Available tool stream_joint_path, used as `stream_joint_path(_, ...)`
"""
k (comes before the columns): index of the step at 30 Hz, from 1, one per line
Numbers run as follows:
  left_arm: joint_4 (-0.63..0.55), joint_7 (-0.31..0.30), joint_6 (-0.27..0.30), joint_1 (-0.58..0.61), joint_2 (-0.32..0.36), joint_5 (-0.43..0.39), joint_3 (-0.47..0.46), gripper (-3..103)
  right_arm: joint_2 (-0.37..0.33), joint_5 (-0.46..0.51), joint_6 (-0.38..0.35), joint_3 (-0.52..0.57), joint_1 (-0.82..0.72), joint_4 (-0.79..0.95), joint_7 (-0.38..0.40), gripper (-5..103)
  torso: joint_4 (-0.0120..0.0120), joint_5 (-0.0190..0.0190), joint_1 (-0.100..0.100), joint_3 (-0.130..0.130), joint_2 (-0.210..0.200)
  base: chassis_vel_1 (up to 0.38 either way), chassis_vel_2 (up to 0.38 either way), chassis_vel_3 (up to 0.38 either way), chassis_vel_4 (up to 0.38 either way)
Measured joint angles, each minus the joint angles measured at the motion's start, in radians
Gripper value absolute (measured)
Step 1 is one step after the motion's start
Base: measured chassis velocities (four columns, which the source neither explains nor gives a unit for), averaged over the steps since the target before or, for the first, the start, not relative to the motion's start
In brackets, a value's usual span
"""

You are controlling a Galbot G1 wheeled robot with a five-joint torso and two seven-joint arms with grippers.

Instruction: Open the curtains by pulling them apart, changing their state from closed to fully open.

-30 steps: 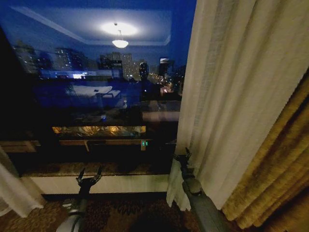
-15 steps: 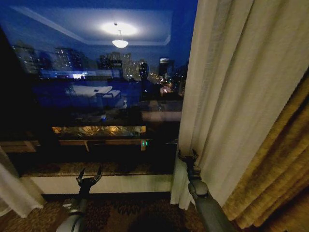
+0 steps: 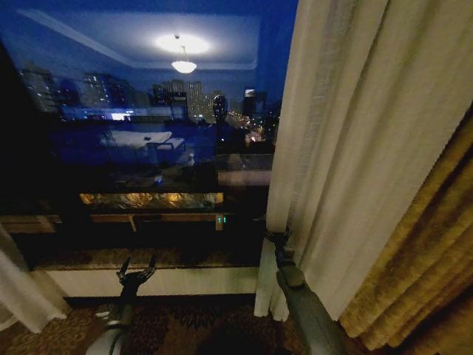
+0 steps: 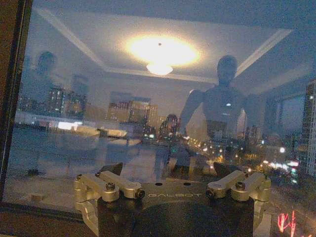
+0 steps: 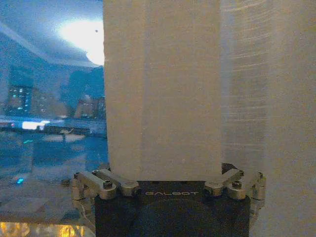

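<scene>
Cream-white sheer curtain panel hangs bunched at the right, its inner edge between the right gripper's spread jaws, seemingly for dragging aside. Left sheer panel sits far left; left gripper idles low, jaws open, empty.

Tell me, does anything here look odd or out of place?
Nothing looks damaged or spilled. The right curtain hangs bunched beside the golden drape, the right gripper meeting its inner edge. The left curtain is pulled well aside. The left gripper hovers open, low before the window.
</scene>
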Motion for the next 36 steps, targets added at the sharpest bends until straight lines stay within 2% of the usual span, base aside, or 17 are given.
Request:
stream_joint_path(3, 0.000, 0.000, 0.000, 0.000, 0.000, 0.000, 0.000, 100, -0.001, -0.005, 0.015, -0.003, 0.000, -0.007, -0.023, 89, -0.0001, 0.0000, 0.000, 0.000, 0.000, 0.000, 0.000, 0.000, 0.000)
stream_joint_path(5, 0.000, 0.000, 0.000, 0.000, 0.000, 0.000, 0.000, 100, -0.001, -0.005, 0.017, -0.003, 0.000, -0.007, -0.024, 89, 0.0000, 0.0001, 0.000, 0.000, 0.000, 0.000, 0.000, 0.000, 0.000)
stream_joint_path(6, 0.000, 0.000, 0.000, 0.000, 0.000, 0.000, 0.000, 100, -0.001, -0.005, 0.019, -0.003, 0.000, -0.007, -0.025, 79, 0.0000, 0.0000, 0.000, 0.000, 0.000, 0.000, 0.000, 0.000, 0.000)
stream_joint_path(8, 0.000, 0.000, 0.000, 0.000, 0.000, 0.000, 0.000, 100, -0.002, -0.004, 0.019, -0.002, -0.001, -0.007, -0.025, 79, -0.0001, 0.0000, 0.000, 0.000, 0.000, 0.000, 0.000, 0.000, 0.000)
stream_joint_path(10, 0.000, 0.000, 0.000, 0.000, 0.000, 0.000, 0.000, 100, -0.004, 0.000, 0.020, -0.001, -0.005, -0.004, -0.025, 68, -0.0001, 0.0000, 0.000, 0.000, 0.000, 0.000, 0.000, 0.000, 0.000)
stream_joint_path(11, 0.000, 0.000, 0.000, 0.000, 0.000, 0.000, 0.000, 100, -0.004, 0.000, 0.020, -0.001, -0.005, -0.004, -0.025, 68, -0.0001, 0.0000, 0.000, 0.000, 0.000, 0.000, 0.000, 0.000, 0.000)
stream_joint_path(13, 0.000, 0.000, 0.000, 0.000, 0.000, 0.000, 0.000, 100, -0.004, 0.001, 0.023, 0.000, -0.008, -0.002, -0.028, 57, -0.0001, 0.0000, 0.000, 0.000, 0.000, 0.000, 0.000, 0.000, 0.000)
stream_joint_path(14, 0.000, 0.000, 0.000, 0.000, 0.000, 0.000, 0.000, 100, -0.004, 0.001, 0.023, 0.000, -0.008, -0.002, -0.028, 57, -0.0001, 0.0000, 0.000, 0.000, 0.000, 0.000, 0.000, 0.000, 0.000)
stream_joint_path(18, 0.000, 0.000, 0.000, 0.000, 0.000, 0.000, 0.000, 100, -0.001, 0.016, 0.037, 0.000, -0.014, -0.002, -0.041, 35, -0.0001, 0.0000, 0.000, 0.000, 0.000, 0.000, 0.000, 0.000, 0.000)
stream_joint_path(20, 0.000, 0.000, 0.000, 0.000, 0.000, 0.000, 0.000, 100, 0.001, 0.022, 0.043, 0.000, -0.014, -0.001, -0.044, 35, -0.0001, 0.0001, 0.000, 0.000, 0.000, 0.000, 0.000, 0.000, 0.000)
stream_joint_path(24, 0.000, 0.000, 0.000, 0.000, 0.000, 0.000, 0.000, 100, 0.007, 0.036, 0.054, 0.002, -0.018, 0.005, -0.060, 14, -0.0001, 0.0001, 0.000, 0.000, 0.000, 0.000, 0.000, 0.000, 0.000)
stream_joint_path(26, 0.000, 0.000, 0.000, 0.000, 0.000, 0.000, 0.000, 100, 0.007, 0.039, 0.054, 0.002, -0.018, 0.005, -0.060, 14, -0.0001, 0.0001, 0.000, 0.000, 0.000, 0.000, 0.000, 0.000, 0.000)
stream_joint_path(29, 0.000, 0.000, 0.000, 0.000, 0.000, 0.000, 0.000, 100, 0.008, 0.048, 0.051, 0.006, -0.026, 0.007, -0.075, 2, -0.0001, 0.0001, 0.000, 0.000, 0.000, 0.000, 0.000, 0.000, 0.000)
stream_joint_path(36, 0.000, 0.000, 0.000, 0.000, 0.000, 0.000, 0.000, 100, 0.005, 0.065, 0.040, 0.010, -0.033, 0.010, -0.087, 0, -0.0001, 0.0001, 0.000, 0.000, 0.000, 0.000, 0.000, 0.000, 0.000)
